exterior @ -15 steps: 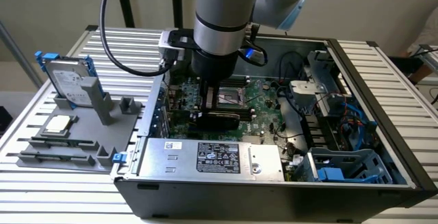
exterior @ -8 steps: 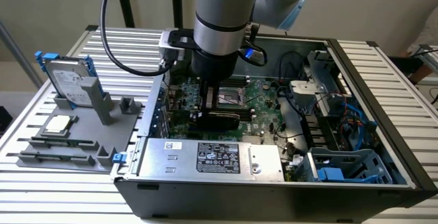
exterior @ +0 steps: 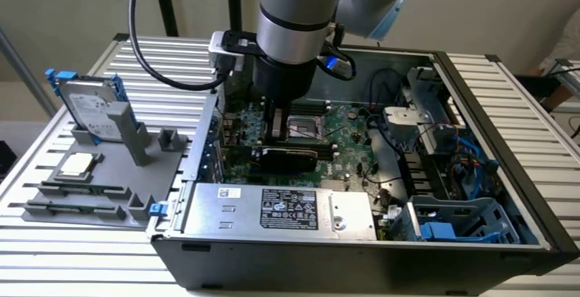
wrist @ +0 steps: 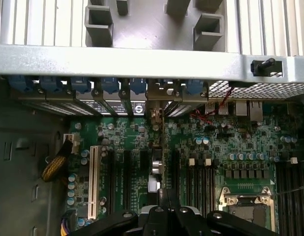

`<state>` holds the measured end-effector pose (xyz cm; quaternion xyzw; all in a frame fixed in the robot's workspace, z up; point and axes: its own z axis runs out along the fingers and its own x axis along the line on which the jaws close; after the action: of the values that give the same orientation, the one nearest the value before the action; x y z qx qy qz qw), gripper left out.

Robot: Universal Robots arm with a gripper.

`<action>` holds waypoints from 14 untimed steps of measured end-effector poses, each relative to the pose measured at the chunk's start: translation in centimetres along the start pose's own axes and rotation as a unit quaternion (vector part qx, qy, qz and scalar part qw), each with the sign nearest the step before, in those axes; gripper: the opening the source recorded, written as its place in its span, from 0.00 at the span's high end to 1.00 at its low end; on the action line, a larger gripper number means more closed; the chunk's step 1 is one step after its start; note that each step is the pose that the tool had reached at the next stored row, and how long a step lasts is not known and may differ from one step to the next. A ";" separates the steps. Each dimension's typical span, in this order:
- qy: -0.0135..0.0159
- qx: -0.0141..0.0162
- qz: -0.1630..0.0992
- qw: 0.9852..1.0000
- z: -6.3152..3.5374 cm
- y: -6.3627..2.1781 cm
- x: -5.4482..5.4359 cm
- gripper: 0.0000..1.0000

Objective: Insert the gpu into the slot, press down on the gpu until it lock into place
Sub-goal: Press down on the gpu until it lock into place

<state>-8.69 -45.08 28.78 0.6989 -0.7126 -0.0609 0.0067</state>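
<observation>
The gpu (exterior: pixel 285 158), a thin black card, stands upright on the green motherboard (exterior: pixel 354 130) inside the open computer case. In the wrist view I look along the top edge of the gpu (wrist: pixel 155 167), which runs toward the rear bracket openings. My gripper (exterior: pixel 272 136) hangs straight down from the arm onto the card's top edge. The gripper (wrist: pixel 164 196) is shut, its two fingers pressed together over that edge, with no card showing between them. The slot is hidden beneath the card.
A silver power-supply box (exterior: pixel 281 208) fills the case's near side, and a blue drive cage (exterior: pixel 453 222) sits at the exterior view's right. The CPU socket (wrist: pixel 248 204), black memory slots (wrist: pixel 198 184) and a white slot (wrist: pixel 94 182) flank the card. A grey parts fixture (exterior: pixel 100 175) lies outside the case.
</observation>
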 end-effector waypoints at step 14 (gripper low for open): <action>0.000 -0.005 0.000 1.000 -0.05 -0.06 0.0 0.70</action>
<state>-8.63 -45.08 28.82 0.6986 -0.7125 -0.0642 0.0103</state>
